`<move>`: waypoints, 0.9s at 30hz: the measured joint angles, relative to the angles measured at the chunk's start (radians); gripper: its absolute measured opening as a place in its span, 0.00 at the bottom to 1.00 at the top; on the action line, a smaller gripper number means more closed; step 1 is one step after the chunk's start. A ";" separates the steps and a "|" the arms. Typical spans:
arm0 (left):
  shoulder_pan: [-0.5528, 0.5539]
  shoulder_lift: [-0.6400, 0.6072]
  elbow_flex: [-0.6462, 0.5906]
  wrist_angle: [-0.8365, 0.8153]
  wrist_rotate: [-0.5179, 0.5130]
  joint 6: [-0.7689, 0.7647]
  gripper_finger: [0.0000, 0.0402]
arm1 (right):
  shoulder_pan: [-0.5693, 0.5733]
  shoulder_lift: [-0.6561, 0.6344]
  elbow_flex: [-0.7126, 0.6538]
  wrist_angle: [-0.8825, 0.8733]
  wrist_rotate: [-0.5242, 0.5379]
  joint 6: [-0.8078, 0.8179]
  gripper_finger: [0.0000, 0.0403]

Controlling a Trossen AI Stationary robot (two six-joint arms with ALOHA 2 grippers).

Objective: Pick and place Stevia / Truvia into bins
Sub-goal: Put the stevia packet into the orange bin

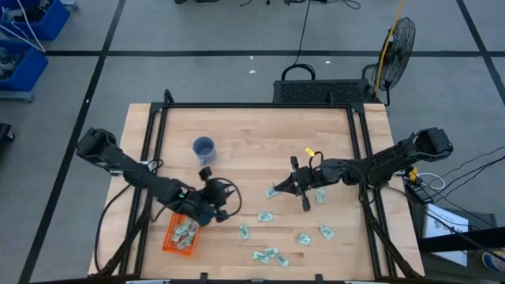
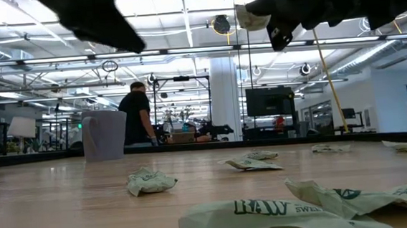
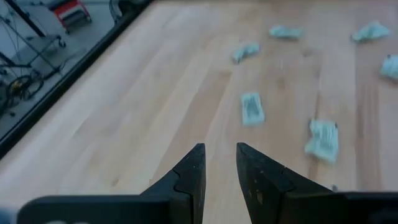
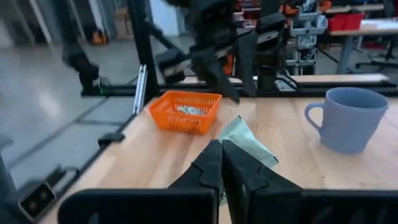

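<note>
Nearest sachet (image 2: 282, 215) reads "RAW" and "SWE"; right gripper (image 4: 222, 163) pinches another.

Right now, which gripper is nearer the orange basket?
Left. The left gripper hovers open beside the orange basket; the right gripper, shut on a sachet, is out at mid-table.

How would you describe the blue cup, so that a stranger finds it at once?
On the wooden table, look toward the far left part, beyond the orange basket. The blue cup stands there alone, the only round, tall thing; the packets are flat.
</note>
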 joint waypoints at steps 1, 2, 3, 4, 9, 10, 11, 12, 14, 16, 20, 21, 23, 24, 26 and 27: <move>0.012 0.010 0.000 0.041 0.000 0.025 0.24 | -0.006 0.000 0.000 0.010 0.000 0.023 0.00; 0.026 0.020 0.000 0.086 0.000 0.046 0.24 | -0.013 0.000 0.000 0.021 -0.001 0.043 0.00; 0.039 0.028 0.000 0.130 0.001 0.062 0.24 | -0.017 0.000 0.000 0.034 -0.001 0.060 0.00; 0.052 0.031 0.000 0.159 0.001 0.072 0.24 | -0.022 0.000 0.000 0.043 -0.002 0.076 0.00; 0.120 0.030 0.000 0.217 0.058 0.078 0.24 | -0.031 0.021 0.001 0.080 -0.052 0.091 0.00; 0.134 0.030 0.000 0.214 0.080 0.068 0.24 | -0.031 0.036 0.001 0.095 -0.052 0.095 0.00; 0.148 0.030 0.000 0.214 0.103 0.056 0.24 | -0.031 0.054 0.001 0.119 -0.052 0.103 0.00; 0.162 0.030 0.000 0.215 0.129 0.053 0.24 | -0.034 0.077 0.001 0.151 -0.052 0.108 0.00; 0.191 0.030 0.000 0.215 0.208 0.085 0.24 | -0.041 0.126 0.001 0.207 -0.052 0.112 0.00; 0.216 0.030 0.000 0.214 0.292 0.143 0.24 | -0.048 0.173 0.003 0.247 -0.053 0.122 0.00; 0.234 0.030 0.000 0.220 0.380 0.248 0.24 | -0.065 0.247 0.034 0.243 -0.054 0.159 0.00; 0.234 0.030 0.000 0.229 0.395 0.277 0.24 | -0.069 0.262 0.041 0.243 -0.060 0.160 0.00; 0.232 0.030 0.000 0.253 0.424 0.324 0.24 | -0.080 0.282 0.052 0.242 -0.105 0.157 0.00; 0.232 0.031 0.000 0.265 0.435 0.340 0.24 | -0.085 0.290 0.060 0.243 -0.133 0.157 0.00; 0.232 0.035 0.000 0.291 0.441 0.372 0.24 | -0.091 0.303 0.073 0.243 -0.183 0.162 0.00; 0.232 0.036 0.000 0.304 0.441 0.395 0.24 | -0.093 0.310 0.079 0.243 -0.202 0.164 0.00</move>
